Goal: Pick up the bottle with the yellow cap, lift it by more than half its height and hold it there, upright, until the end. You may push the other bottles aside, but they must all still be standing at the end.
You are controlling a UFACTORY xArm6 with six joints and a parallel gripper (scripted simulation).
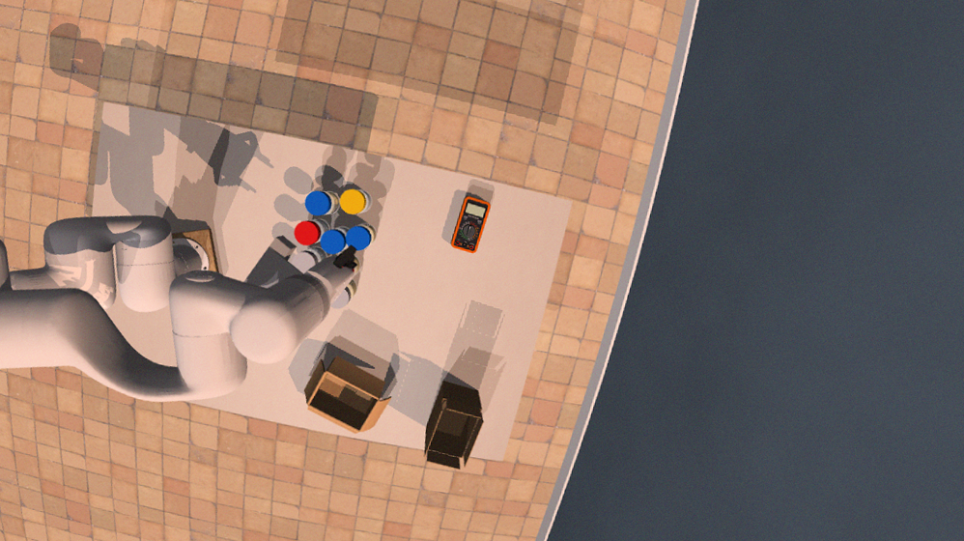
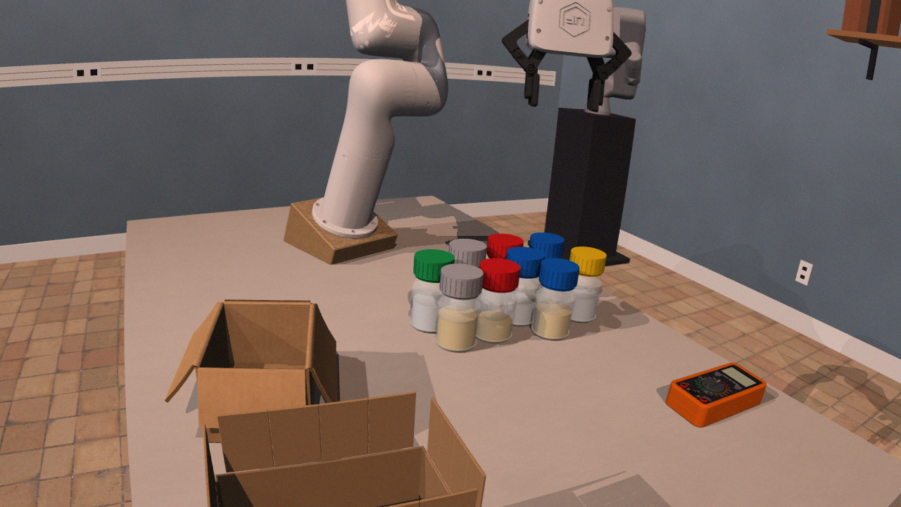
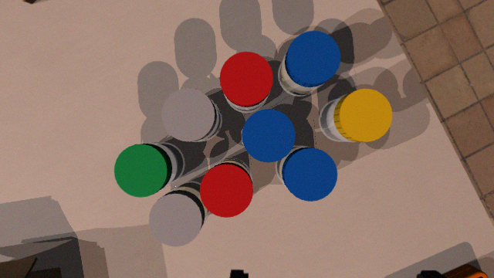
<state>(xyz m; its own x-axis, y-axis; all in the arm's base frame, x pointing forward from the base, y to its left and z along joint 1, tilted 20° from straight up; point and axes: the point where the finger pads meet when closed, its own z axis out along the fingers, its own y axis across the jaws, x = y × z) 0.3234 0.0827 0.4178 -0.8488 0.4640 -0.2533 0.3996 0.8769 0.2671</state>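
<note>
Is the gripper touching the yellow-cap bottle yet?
Apart. The exterior view shows the gripper open and empty, high above the cluster, with the black pedestal between its fingertips and the yellow-cap bottle standing on the table.

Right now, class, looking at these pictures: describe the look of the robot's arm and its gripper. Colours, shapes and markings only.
The arm is glossy off-white, built of thick rounded tube segments with bulbous joints, and bears a faint pale marking near its upper joint. It rises from a round flange on a wooden wedge base. The gripper has a boxy off-white body with an embossed hexagon logo, black linkages and black fingers. No cables show.
</note>
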